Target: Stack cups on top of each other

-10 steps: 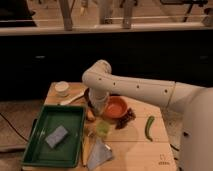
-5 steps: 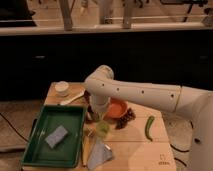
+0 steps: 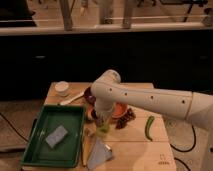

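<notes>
A pale yellow-green cup point(image 3: 103, 131) stands on the wooden table point(image 3: 135, 150), just right of the green tray. My gripper point(image 3: 102, 122) hangs from the white arm and is above this cup, still clear of its rim. I cannot pick out the darker olive-brown cup; a small orange-brown thing point(image 3: 89, 114) shows beside the gripper's left side, but I cannot tell what it is.
The wide orange bowl point(image 3: 119, 110) and the dark maroon bowl point(image 3: 89, 95) lie behind the gripper. A green tray point(image 3: 37, 150) holds a grey sponge point(image 3: 56, 136). Also on the table are a white dish point(image 3: 62, 88), a white spoon point(image 3: 74, 99), a green pepper point(image 3: 149, 128), a dark cluster point(image 3: 128, 118) and a grey wedge point(image 3: 100, 153).
The arm has swung a little to the right and the gripper has moved across, at about the same height, to above the yellow-green cup. The other things have not moved.
</notes>
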